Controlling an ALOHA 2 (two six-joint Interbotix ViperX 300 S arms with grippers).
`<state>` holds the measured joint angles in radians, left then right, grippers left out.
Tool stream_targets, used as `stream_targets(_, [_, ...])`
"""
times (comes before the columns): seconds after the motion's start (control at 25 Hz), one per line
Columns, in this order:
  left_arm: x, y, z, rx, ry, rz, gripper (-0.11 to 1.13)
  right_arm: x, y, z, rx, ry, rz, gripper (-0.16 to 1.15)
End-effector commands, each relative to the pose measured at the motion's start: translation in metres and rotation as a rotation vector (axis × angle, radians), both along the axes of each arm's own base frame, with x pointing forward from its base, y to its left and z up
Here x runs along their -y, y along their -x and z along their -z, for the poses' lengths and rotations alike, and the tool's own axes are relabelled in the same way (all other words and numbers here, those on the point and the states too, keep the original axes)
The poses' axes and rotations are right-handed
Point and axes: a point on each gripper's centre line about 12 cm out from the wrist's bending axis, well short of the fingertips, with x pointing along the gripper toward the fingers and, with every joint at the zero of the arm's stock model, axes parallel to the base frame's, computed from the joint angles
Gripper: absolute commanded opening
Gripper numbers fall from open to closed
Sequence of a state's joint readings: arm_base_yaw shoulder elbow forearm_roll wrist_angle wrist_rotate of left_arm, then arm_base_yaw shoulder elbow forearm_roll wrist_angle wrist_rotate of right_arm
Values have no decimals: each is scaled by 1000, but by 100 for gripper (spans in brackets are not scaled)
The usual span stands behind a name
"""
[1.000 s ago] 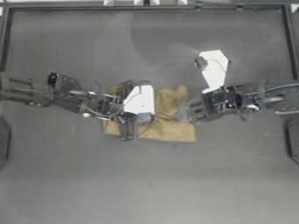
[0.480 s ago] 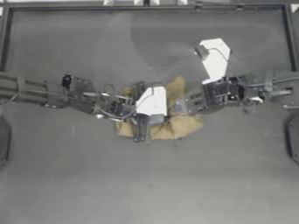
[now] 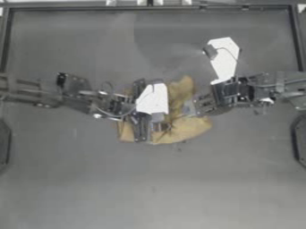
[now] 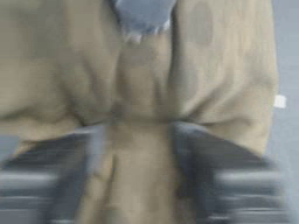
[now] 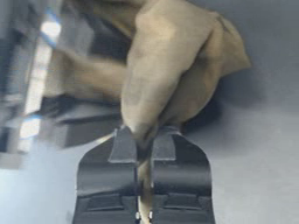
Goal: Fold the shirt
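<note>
Bunched shirt (image 3: 179,127) at mid-worktop (image 3: 149,188); left pincer (image 4: 137,131) is open over its cloth and right pincer (image 5: 140,131) pinches it.

Tabletop (image 3: 149,188): dark grey, matte, bounded by a raised rim along the far and side edges. Lying on it: one shirt (image 3: 182,127), tan, bunched into a crumpled heap near the middle, its lower edge spread flat against the surface.

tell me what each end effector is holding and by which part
Only one holds the shirt: the right end effector pinches a bunched fold at its edge, the left end effector straddles a ridge of cloth mid-fabric.
</note>
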<state>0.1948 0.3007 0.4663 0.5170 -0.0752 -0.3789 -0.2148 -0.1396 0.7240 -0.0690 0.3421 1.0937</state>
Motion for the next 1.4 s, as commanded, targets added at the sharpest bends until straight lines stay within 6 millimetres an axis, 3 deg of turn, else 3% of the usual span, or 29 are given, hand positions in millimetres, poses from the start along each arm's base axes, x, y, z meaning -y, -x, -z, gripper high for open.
stream_targets(0.04, [-3,10,-60,122,-26,-10,101,-1,2,-13,40,12,-5,4])
stream_targets(0.28, [-8,41,-67,119,-26,-39,102,-2,5,-9,30,12,-8,4])
stream_targets(0.68, [-9,73,-25,6,16,-68,101,-3,3,-13,38,14,-12,4])
stream_targets(1.08, [-9,49,12,-4,60,-47,101,1,-10,-38,26,20,-10,4])
stream_targets(1.4, [-10,29,11,27,53,-29,101,10,-23,-49,24,21,13,4])
